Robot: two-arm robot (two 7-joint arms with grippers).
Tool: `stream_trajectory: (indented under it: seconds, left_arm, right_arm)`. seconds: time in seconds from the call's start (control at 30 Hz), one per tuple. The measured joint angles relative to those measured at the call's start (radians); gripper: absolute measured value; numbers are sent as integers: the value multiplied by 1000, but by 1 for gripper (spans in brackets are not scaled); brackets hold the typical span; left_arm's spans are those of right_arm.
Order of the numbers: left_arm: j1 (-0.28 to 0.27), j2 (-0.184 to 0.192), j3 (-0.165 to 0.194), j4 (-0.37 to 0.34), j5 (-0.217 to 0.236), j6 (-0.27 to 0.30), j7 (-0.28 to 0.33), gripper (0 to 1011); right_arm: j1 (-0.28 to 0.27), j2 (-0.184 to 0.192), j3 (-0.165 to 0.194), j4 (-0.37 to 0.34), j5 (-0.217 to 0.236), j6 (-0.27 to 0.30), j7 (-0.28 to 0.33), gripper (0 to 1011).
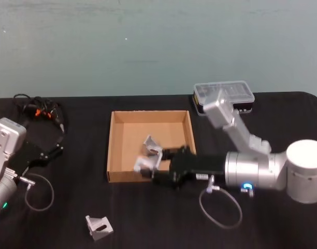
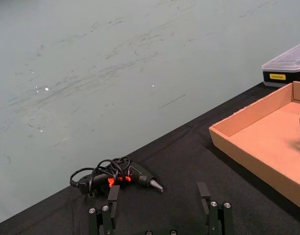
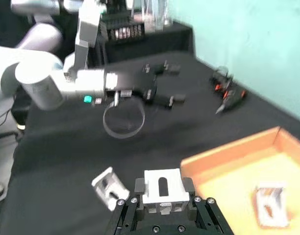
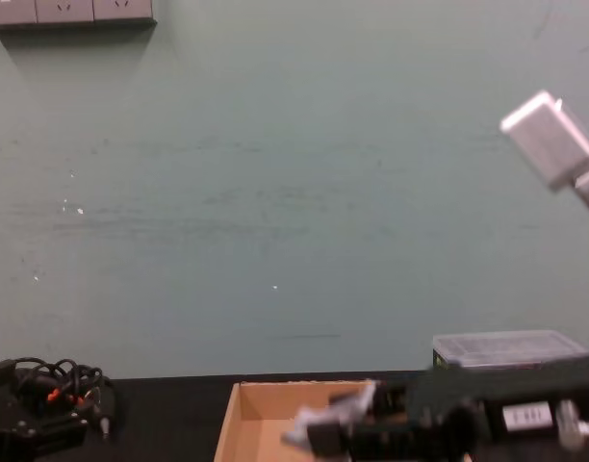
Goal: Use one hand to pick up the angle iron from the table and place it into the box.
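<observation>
- The angle iron [image 3: 162,189] was clamped between the fingers of the right end effector [image 1: 161,166], held at the near wall of the cardboard box [image 1: 122,177].
- Step judged: carry-over to the box, release not yet made.
- Next move likely calls for a shift further over the box floor, then lowering and letting go.
- A second angle iron [image 3: 271,205] lay in the box.
- A third angle iron [image 1: 99,227] lay on the worktop [image 1: 148,218].
- The left end effector [image 2: 158,190] was parked at the left, fingers spread, empty.
- Surroundings: matte black worktop, teal wall [image 1: 148,46], clear-lidded case [image 1: 223,96] beyond the box, corded hot glue gun far left.
</observation>
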Motion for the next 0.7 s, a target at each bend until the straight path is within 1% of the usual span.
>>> stream_trajectory:
  seconds: [0.13,0.17,0.2,0.23,0.37,0.43,0.53,0.67,0.7]
  left_arm:
    - [0,0,0,0,0,0,0,1000]
    - [0,0,0,0,0,0,0,1000]
    - [0,0,0,0,0,0,0,1000]
    - [0,0,0,0,0,0,0,1000]
    - [0,0,0,0,0,0,0,1000]
    - [0,0,0,0,0,0,0,1000]
    - [0,0,0,0,0,0,0,1000]
    - [0,0,0,0,0,0,0,1000]
    - [0,0,0,0,0,0,0,1000]
  right_arm:
    - [43,-16,9,26,11,0,-11,452]
    - [70,-28,9,49,9,9,-23,452]
    - [78,-32,9,56,8,11,-26,452]
    - [104,-46,8,83,6,12,-33,452]
    - [155,-75,5,140,-5,12,-48,452]
    - [192,-98,-1,183,-18,17,-61,452]
    - [257,-138,-16,259,-49,51,-86,452]
    - [304,-169,-34,319,-81,73,-101,452]
    - [321,-182,-42,346,-96,85,-107,452]
